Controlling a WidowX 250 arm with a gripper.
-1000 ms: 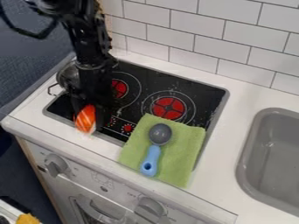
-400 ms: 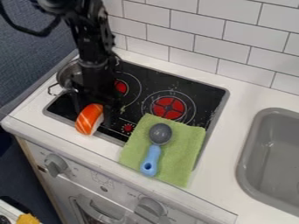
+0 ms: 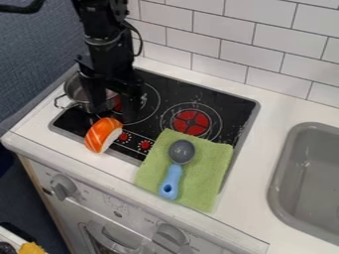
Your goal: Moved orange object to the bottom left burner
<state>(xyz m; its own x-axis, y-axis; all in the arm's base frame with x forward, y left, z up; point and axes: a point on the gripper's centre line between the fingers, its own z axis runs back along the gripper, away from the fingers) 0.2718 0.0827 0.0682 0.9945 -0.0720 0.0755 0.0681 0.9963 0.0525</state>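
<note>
Orange with pale stripes and a white side, the sushi piece lies across the front edge of the cooktop, near its front left corner, partly over the white surface. We see the hand above the left part of the cooktop, just behind the sushi; its two fingers point down and stand well apart, with nothing held between them. Behind the left finger we find a metal pot at the cooktop's left edge. We see a green cloth over the cooktop's front right corner and onto the surface. On it rests a spoon, its grey bowl toward the back and its blue handle toward the front. To the right, a grey sink is set into the surface.
</note>
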